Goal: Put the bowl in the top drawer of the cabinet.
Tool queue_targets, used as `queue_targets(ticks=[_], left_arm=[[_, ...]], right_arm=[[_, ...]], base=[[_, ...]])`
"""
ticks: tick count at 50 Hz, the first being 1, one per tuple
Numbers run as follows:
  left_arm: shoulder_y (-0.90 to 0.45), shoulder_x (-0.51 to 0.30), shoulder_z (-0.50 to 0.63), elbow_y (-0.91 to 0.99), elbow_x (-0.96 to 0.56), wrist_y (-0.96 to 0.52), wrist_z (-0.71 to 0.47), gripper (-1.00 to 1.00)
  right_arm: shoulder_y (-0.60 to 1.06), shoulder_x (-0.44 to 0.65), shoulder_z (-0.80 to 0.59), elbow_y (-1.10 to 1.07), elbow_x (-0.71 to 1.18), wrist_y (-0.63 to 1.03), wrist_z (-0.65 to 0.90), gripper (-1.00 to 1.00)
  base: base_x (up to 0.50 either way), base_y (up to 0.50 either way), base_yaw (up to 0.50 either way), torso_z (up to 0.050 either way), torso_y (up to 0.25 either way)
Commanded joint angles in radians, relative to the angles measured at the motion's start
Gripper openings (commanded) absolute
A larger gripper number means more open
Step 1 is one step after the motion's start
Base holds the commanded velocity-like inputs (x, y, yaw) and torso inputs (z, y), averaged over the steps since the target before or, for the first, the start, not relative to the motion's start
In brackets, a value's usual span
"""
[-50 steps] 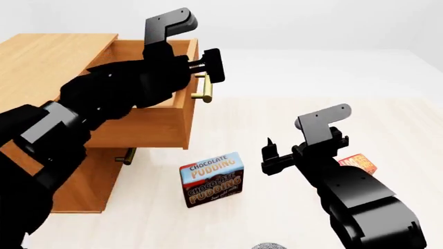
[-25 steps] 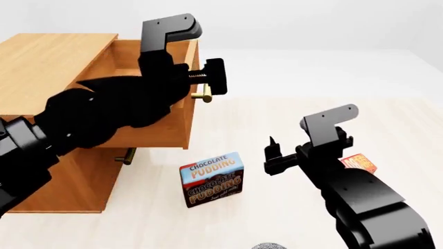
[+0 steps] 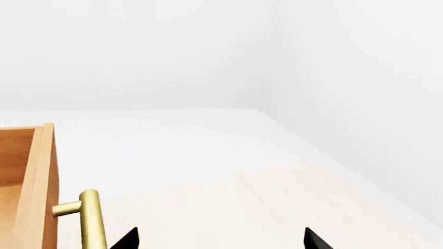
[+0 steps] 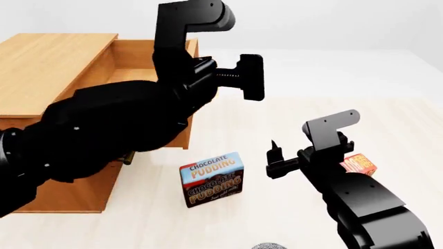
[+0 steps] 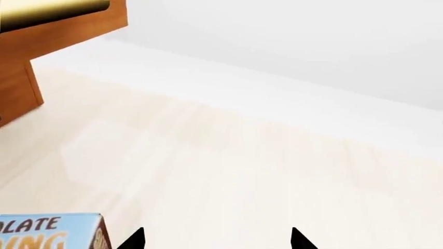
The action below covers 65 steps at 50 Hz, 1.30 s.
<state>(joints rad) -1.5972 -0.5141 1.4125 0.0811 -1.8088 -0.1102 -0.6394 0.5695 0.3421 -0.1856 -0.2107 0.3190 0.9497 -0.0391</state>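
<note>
Left arm (image 4: 118, 124) over open top drawer (image 4: 149, 62)

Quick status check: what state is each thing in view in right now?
top drawer: pulled open, nothing visible inside.
left gripper: open, holding nothing, off the brass handle.
right gripper: open, empty, beside the pudding box.
pudding box: standing on the floor.
orange box: on the floor, partly hidden by the right arm.
bowl: only its rim shows.
</note>
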Motion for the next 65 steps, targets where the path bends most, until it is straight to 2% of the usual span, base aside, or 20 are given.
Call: queue_targets(ticks=[1,13,24,38,65], left_arm=[[0.077,-0.057,0.024,0.158,0.068,0.039,-0.009,1.0],[0.245,-0.167,0.064,0.338,0.129,0.095,0.127,1.0],[0.375,-0.206,0.12,0.363,0.185,0.123,0.232,1.0],[0.522,-0.165,0.197,0.265,0.237,0.142,0.305,1.0],[0.671,-0.114,0.291,0.179,0.276,0.125,0.396,1.0]], right_arm=[[-0.018,0.005,0.011,-0.001,-0.001,-0.016,0.011,1.0],[-0.006,-0.01,0.009,0.054,-0.047,-0.045,0.072,1.0],[0.01,-0.028,0.032,0.126,-0.058,-0.083,0.1,1.0],[-0.015,-0.012,0.055,0.109,-0.039,-0.086,0.095,1.0],[-0.003,-0.003,0.056,0.073,-0.021,-0.054,0.099,1.0]], base=[[0.0,0.0,0.0,0.0,0.0],[0.0,0.0,0.0,0.0,0.0],[0.0,0.0,0.0,0.0,0.0],[0.0,0.0,0.0,0.0,0.0],[0.0,0.0,0.0,0.0,0.0]])
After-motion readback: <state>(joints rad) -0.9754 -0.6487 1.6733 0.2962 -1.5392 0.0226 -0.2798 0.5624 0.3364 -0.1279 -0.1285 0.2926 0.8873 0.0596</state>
